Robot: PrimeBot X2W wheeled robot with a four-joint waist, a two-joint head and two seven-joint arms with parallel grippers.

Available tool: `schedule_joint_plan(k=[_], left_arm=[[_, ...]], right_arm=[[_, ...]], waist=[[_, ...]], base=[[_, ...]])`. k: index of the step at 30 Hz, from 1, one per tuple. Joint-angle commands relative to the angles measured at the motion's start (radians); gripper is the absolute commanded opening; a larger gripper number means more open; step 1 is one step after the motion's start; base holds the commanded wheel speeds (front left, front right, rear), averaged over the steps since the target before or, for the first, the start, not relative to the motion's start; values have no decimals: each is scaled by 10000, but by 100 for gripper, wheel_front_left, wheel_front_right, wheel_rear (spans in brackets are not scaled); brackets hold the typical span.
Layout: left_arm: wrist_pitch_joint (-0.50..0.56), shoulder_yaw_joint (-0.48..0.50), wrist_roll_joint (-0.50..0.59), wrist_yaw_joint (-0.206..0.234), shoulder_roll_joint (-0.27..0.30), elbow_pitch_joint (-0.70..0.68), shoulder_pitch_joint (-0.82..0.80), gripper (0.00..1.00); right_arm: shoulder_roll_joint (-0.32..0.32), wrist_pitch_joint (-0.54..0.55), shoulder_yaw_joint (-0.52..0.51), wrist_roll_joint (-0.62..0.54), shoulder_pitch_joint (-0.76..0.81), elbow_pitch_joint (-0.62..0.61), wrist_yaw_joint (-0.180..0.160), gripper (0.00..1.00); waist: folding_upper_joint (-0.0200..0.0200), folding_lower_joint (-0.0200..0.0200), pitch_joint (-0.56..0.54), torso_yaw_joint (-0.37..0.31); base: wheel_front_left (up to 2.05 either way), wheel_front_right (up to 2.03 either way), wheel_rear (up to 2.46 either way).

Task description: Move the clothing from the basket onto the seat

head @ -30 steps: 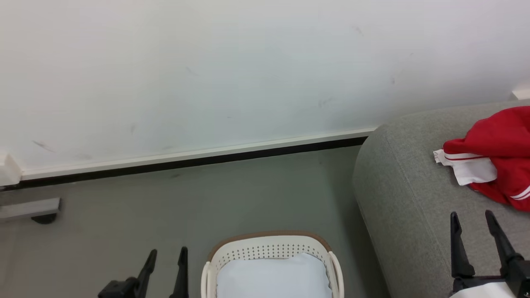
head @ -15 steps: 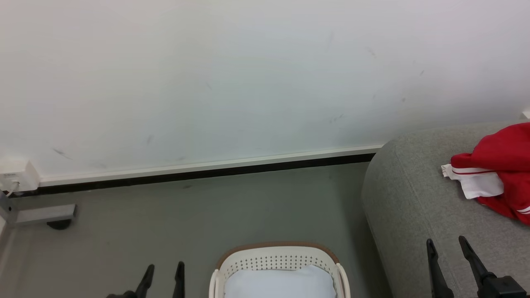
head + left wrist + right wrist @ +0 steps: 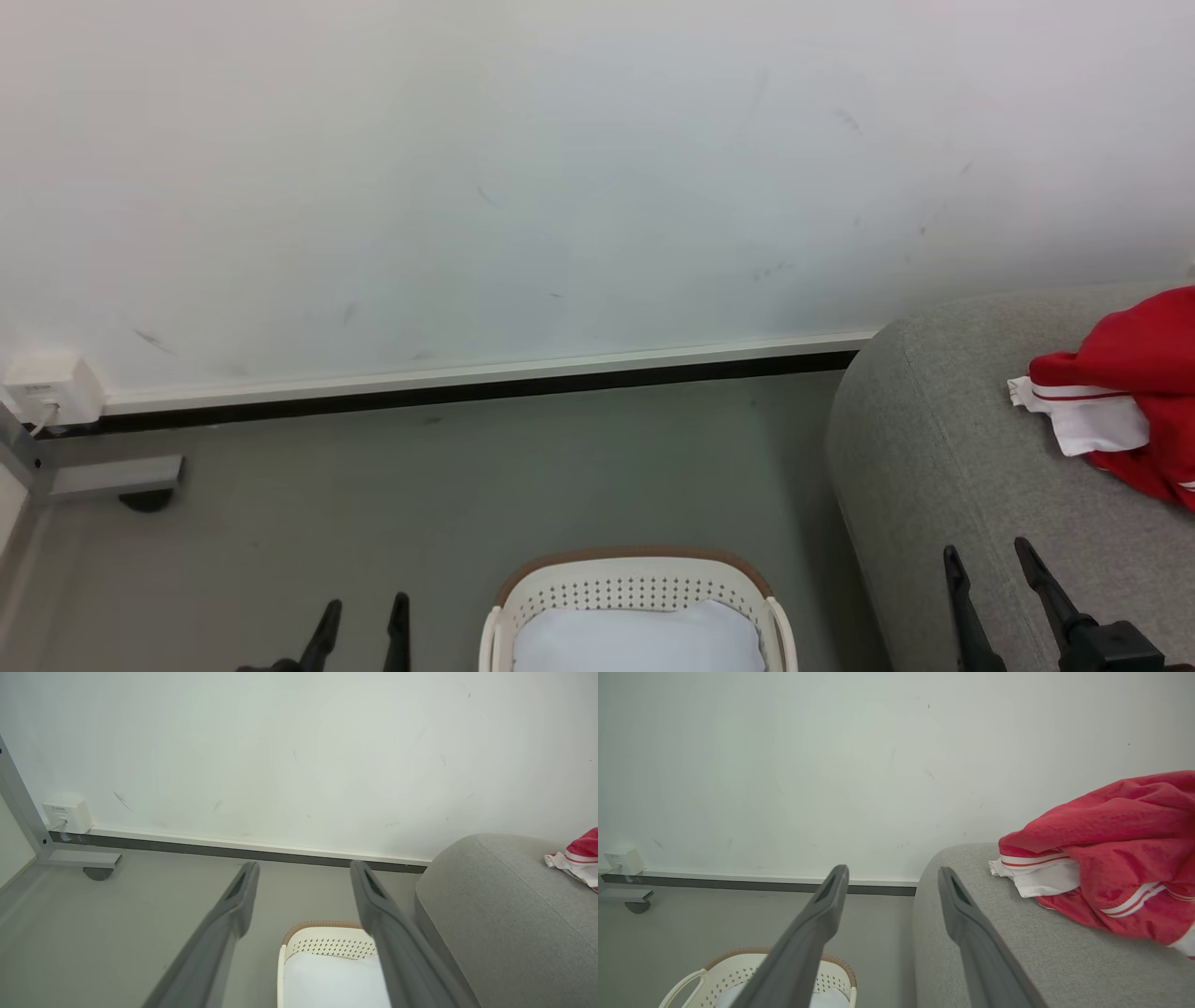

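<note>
location type: indoor room with home-style furnishing. indicators: grey upholstered seat (image 3: pixel 934 467) at right; laundry basket (image 3: pixel 635 590) on the near grey floor (image 3: pixel 467 485); clothing (image 3: pixel 1130 345) lying on the seat (red with white trim); scuffed white wall (image 3: pixel 560 187) with skirting; castered metal frame foot (image 3: pixel 112 476) at far left.

I can read no text here. At about nine o'clock in my left wrist view, the white wall box (image 3: pixel 66 813) carries a small dark-printed label (image 3: pixel 59 808), its characters too small for me to make out.
</note>
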Motion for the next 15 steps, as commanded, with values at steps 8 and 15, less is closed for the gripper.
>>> schedule_joint_plan(k=[8,15], left_arm=[[1,-115,-129,-7,-10,85,-2,0],[121,-75,-421,-23,-67,600,137,0]], right_arm=[[4,-1,131,85,-84,105,0,0],[93,121,99,408,213,599,2,0]], waist=[[0,1,45,90],[0,0,53,104]], base=[[0,0,0],[0,0,0]])
